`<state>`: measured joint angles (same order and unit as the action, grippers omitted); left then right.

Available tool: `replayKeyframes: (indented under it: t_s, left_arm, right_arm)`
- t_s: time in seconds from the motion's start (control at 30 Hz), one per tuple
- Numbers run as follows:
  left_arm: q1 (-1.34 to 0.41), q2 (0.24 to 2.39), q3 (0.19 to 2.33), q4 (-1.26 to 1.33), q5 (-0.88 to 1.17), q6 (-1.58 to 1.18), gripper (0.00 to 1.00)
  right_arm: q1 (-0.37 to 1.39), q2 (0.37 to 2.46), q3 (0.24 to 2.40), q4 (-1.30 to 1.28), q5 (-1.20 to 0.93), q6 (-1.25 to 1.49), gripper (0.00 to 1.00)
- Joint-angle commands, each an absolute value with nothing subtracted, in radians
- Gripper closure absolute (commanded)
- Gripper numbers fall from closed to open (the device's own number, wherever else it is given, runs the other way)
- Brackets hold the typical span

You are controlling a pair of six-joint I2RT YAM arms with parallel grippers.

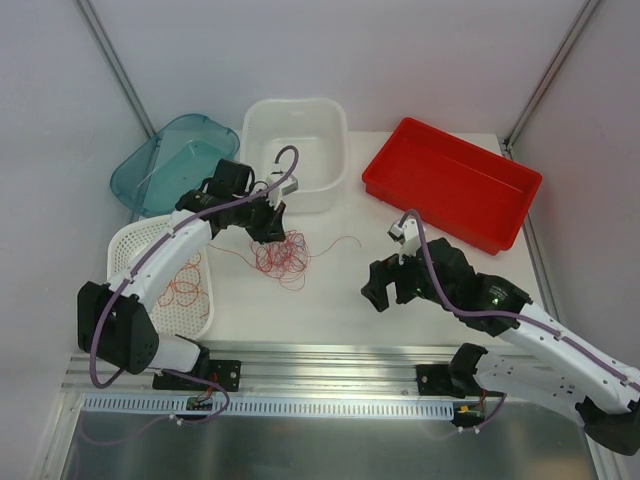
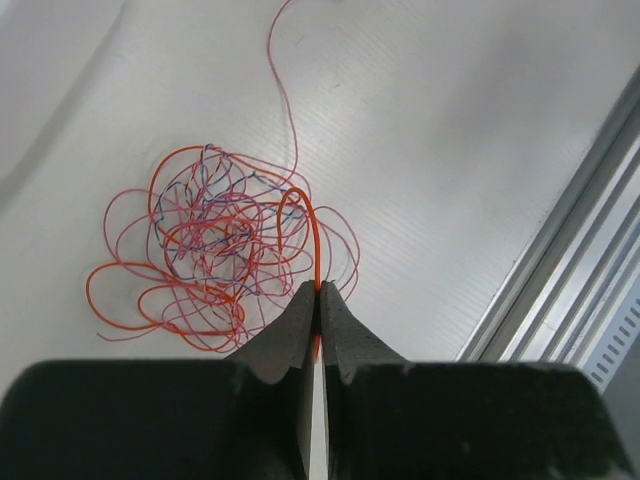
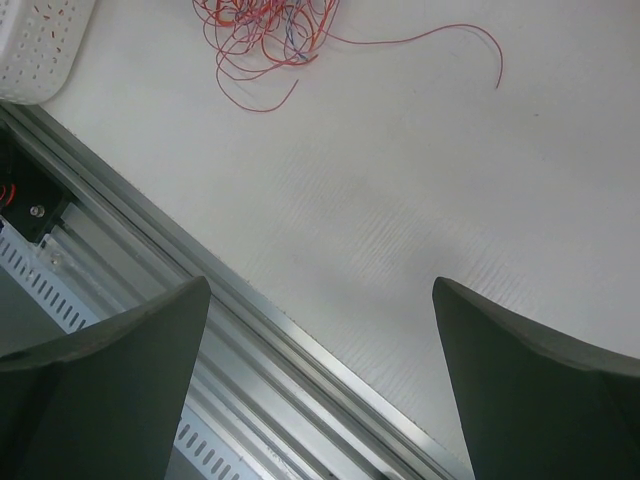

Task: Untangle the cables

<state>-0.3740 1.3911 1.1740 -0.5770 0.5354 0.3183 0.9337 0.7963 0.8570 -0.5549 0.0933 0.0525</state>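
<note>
A fist-sized tangle of thin cables (image 1: pixel 282 256), mostly red-orange with some pink and blue strands, lies on the white table between the arms. It also shows in the left wrist view (image 2: pixel 220 245) and at the top of the right wrist view (image 3: pixel 265 35). My left gripper (image 2: pixel 319 290) is shut on one bright orange cable (image 2: pixel 312 235) that arches up out of the tangle; in the top view the left gripper (image 1: pixel 270 232) sits just above the tangle. One red strand (image 3: pixel 440 38) trails off to the right. My right gripper (image 3: pixel 320 290) is open and empty, near the table's front edge.
A white perforated basket (image 1: pixel 130 250) at the left holds a few red cable loops (image 1: pixel 185 285). A teal tray (image 1: pixel 175 160), a white tub (image 1: pixel 295 115) and a red bin (image 1: pixel 450 180) stand at the back. An aluminium rail (image 3: pixel 250 310) runs along the front edge.
</note>
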Motion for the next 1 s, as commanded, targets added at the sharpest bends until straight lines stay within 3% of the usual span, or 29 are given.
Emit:
replayKeyframes:
  t_s: [0.0,0.2,0.43,0.67,0.8,0.97]
  left_arm:
    - [-0.383,1.306,1.166,-0.506,0.69,0.282,1.0]
    - [-0.379,1.209,1.152,-0.471,0.527,0.252,1.0]
    - [-0.35,0.997,1.143,-0.472,-0.089,0.178,1.0]
    - [-0.264,0.881,1.125,-0.476,-0.532,0.095,1.0]
    - [-0.073,0.905,1.06,-0.523,-0.555,-0.032,1.0]
    - [0.167,0.914,0.956,-0.566,-0.44,-0.181,1.0]
  right_arm:
    - [0.939,0.778,0.851,-0.534,0.101,0.069,0.01]
    - [0.939,0.775,0.854,-0.532,0.094,0.075,0.01]
    - [0.939,0.787,0.856,-0.532,0.087,0.071,0.01]
    - [0.94,0.805,0.865,-0.514,0.075,0.071,0.01]
    - [0.94,0.818,0.873,-0.512,0.063,0.072,0.01]
    - [0.94,0.804,0.867,-0.518,0.067,0.072,0.01]
